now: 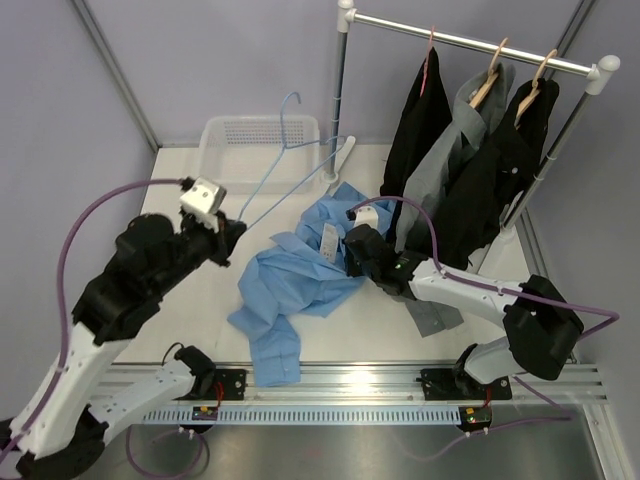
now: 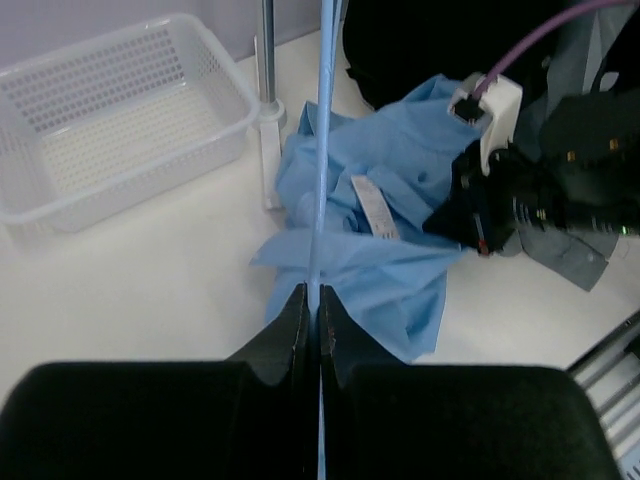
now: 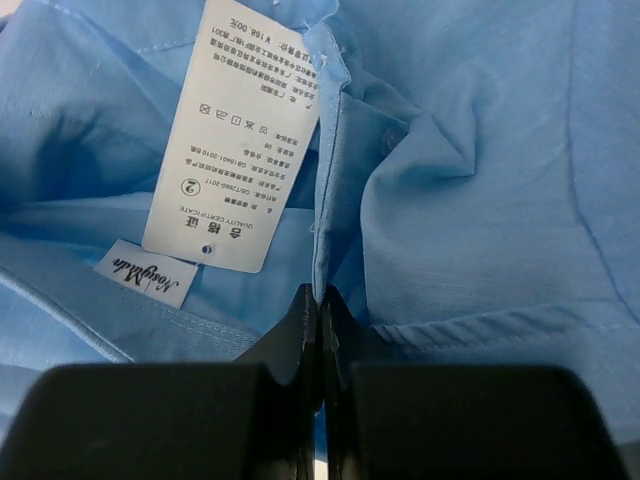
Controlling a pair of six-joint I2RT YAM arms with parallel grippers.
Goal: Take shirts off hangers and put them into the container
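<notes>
**Top external view:** One white basket [image 1: 213,140] stands at the back left of the counter [image 1: 190,320], its perforated bottom showing all over. The left arm reaches up and inward. Its left hand [image 1: 238,228] is closed on the lower end of the thin blue hanger [image 1: 285,145], which rises tilted in front of the basket. The right arm stretches low, with the right hand [image 1: 344,262] pressed into the light blue shirt [image 1: 290,285] lying crumpled mid-counter. On the rail [image 1: 470,42] hang three more:
- a black shirt [image 1: 425,120] on a pink hanger [image 1: 430,50]
- a grey shirt [image 1: 450,165] on a wooden hanger [image 1: 490,82]
- a second black shirt [image 1: 505,165] on the other wooden hanger [image 1: 538,82]

That makes four shirts and four hangers.

**Left wrist view:** The left hand [image 2: 320,310] is pinched tight on the blue hanger [image 2: 324,150] wire. The white basket [image 2: 130,185] sits upper left with its mesh floor in view. The light blue shirt [image 2: 400,180] is heaped on the counter [image 2: 150,280] beyond.

**Right wrist view:** The right hand [image 3: 320,300] clamps a fold of the light blue shirt [image 3: 480,150], just beside a white care label [image 3: 235,130] and a small brand tag [image 3: 140,272].
</notes>
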